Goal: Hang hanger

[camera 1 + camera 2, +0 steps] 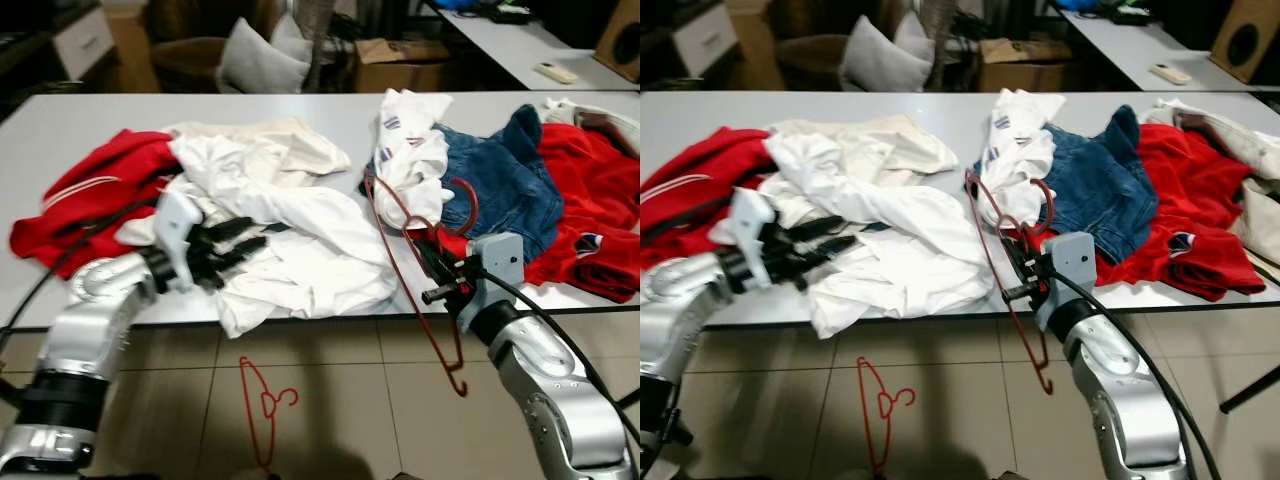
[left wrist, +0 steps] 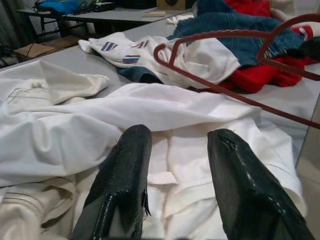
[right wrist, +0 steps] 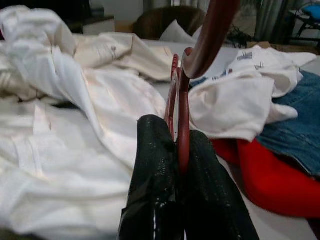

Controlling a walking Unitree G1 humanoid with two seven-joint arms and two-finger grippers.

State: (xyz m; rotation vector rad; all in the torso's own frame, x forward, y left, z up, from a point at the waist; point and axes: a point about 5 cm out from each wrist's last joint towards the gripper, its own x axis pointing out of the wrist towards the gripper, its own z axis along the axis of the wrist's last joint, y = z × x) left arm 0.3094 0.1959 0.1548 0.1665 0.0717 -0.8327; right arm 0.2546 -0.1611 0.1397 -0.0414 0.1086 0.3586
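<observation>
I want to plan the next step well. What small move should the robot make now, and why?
Probably bring the left gripper down onto the white shirt and close on a fold. The right gripper is already shut on the red hanger beside the clothes, while the left gripper's fingers are open just over the shirt, holding nothing.

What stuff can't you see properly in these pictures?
- Dark red wire hanger held by the right gripper: left eye view, part of it is hidden behind the gripper.
- White shirt: its underside is hidden against the grey table.
- Red garment: cut off by the right edge.
</observation>
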